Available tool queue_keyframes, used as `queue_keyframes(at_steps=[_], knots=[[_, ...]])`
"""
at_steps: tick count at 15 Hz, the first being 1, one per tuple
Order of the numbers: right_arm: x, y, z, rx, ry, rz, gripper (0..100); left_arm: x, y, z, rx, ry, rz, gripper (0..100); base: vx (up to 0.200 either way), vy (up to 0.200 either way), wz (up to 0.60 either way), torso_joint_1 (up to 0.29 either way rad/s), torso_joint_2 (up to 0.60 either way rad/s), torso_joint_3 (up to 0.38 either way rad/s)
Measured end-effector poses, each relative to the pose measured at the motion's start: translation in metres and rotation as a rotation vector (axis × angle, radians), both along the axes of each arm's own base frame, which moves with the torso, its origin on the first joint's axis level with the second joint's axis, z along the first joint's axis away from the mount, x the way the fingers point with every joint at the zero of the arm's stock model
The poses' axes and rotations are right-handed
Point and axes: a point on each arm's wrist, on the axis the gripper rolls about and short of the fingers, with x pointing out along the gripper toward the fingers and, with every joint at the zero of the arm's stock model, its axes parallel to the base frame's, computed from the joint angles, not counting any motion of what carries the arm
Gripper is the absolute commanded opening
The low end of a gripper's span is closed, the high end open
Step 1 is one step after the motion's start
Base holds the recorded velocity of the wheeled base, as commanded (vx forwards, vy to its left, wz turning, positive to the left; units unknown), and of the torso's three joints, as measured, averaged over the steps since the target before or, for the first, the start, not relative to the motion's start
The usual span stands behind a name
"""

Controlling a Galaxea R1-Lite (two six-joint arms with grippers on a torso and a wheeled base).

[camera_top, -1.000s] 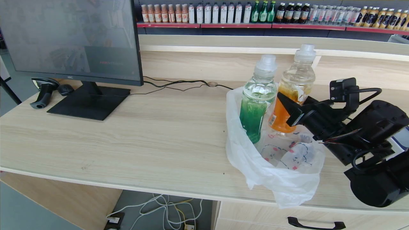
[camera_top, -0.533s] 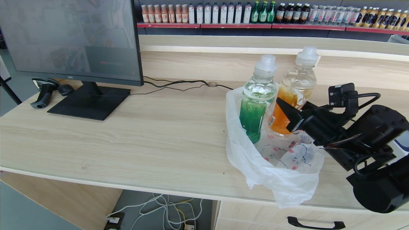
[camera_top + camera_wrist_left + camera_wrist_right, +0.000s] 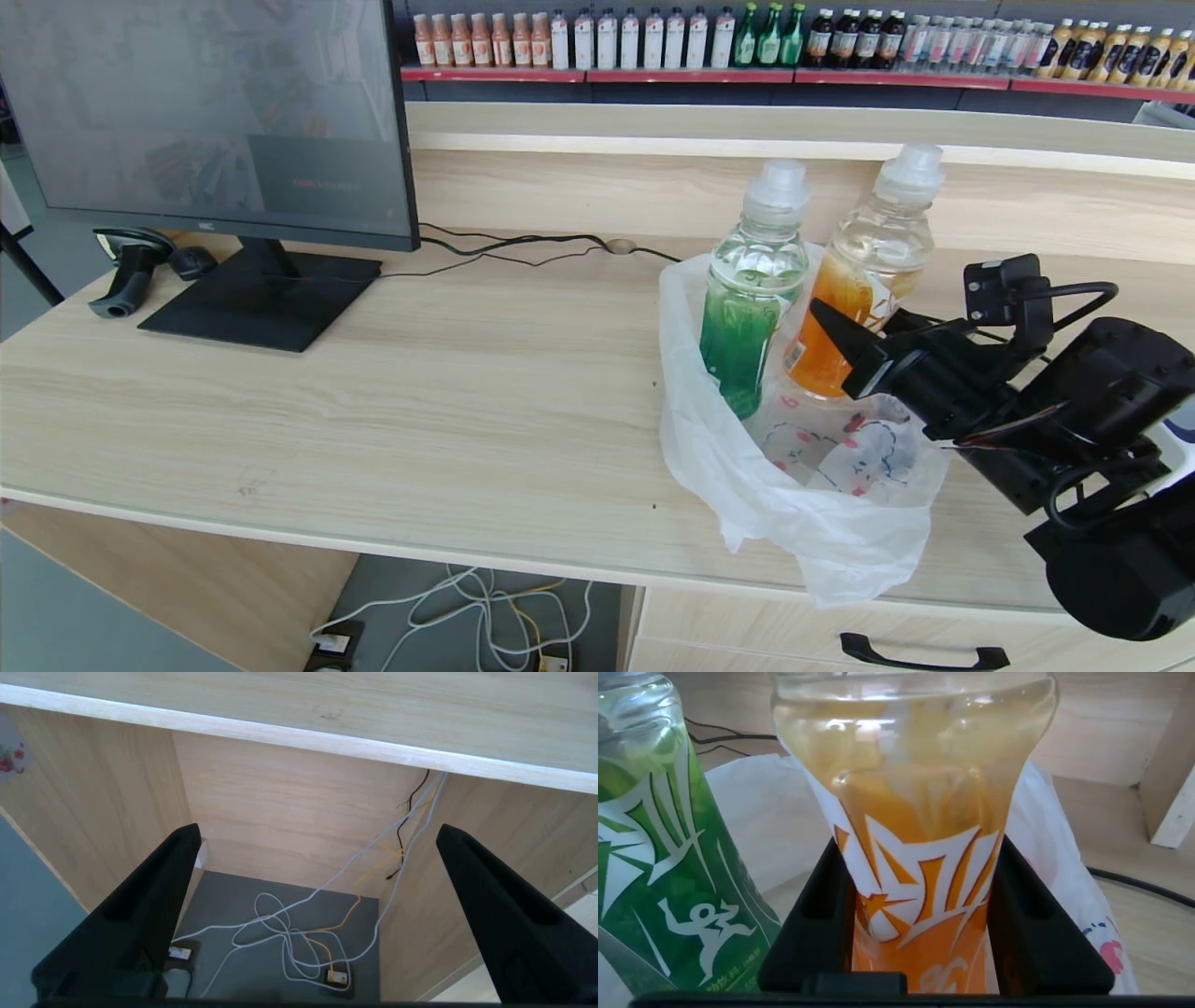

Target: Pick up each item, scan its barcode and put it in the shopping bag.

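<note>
A white plastic shopping bag [image 3: 747, 467] sits open on the right part of the wooden counter [image 3: 420, 392]. Inside it stand a green bottle [image 3: 752, 299] and an orange bottle [image 3: 864, 271], both with clear caps. The orange bottle leans to the right. My right gripper [image 3: 857, 338] reaches into the bag from the right and is shut on the orange bottle's lower half. In the right wrist view the black fingers [image 3: 817, 905] press both sides of the orange bottle [image 3: 924, 812], with the green bottle [image 3: 663, 868] beside it. My left gripper [image 3: 318, 840] hangs open below the counter edge, holding nothing.
A monitor [image 3: 205, 112] on a black stand is at the counter's back left, with a handheld scanner [image 3: 126, 271] beside it and cables [image 3: 523, 245] running behind. A raised wooden ledge [image 3: 653, 140] lines the back. A drawer handle [image 3: 920, 658] sits below the front edge.
My right gripper has shifted slightly down and right with the orange bottle, which now tilts further right inside the bag. The green bottle and bag stay put.
</note>
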Motion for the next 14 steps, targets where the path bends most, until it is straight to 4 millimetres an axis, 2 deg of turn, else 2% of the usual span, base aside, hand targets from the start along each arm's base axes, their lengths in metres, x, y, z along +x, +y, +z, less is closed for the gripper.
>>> queue_keyframes(at_steps=[5, 6, 14], knots=[[-0.0018, 0.0001, -0.0028, -0.002, 0.012, 0.002, 0, 0.0, 0.0, 0.0002, 0.0, -0.001, 0.0, 100, 0.0, 0.0, 0.0, 0.0, 0.0, 0.0], [-0.002, 0.0, -0.0031, -0.003, 0.013, 0.002, 100, 0.0, 0.0, 0.0002, 0.0, -0.001, 0.0, 100, 0.0, 0.0, 0.0, 0.0, 0.0, 0.0], [-0.0007, 0.0005, -0.004, 0.004, 0.02, 0.005, 100, 0.0, 0.0, 0.0, 0.0, 0.0, 0.0, 100, 0.0, 0.0, 0.0, 0.0, 0.0, 0.0]])
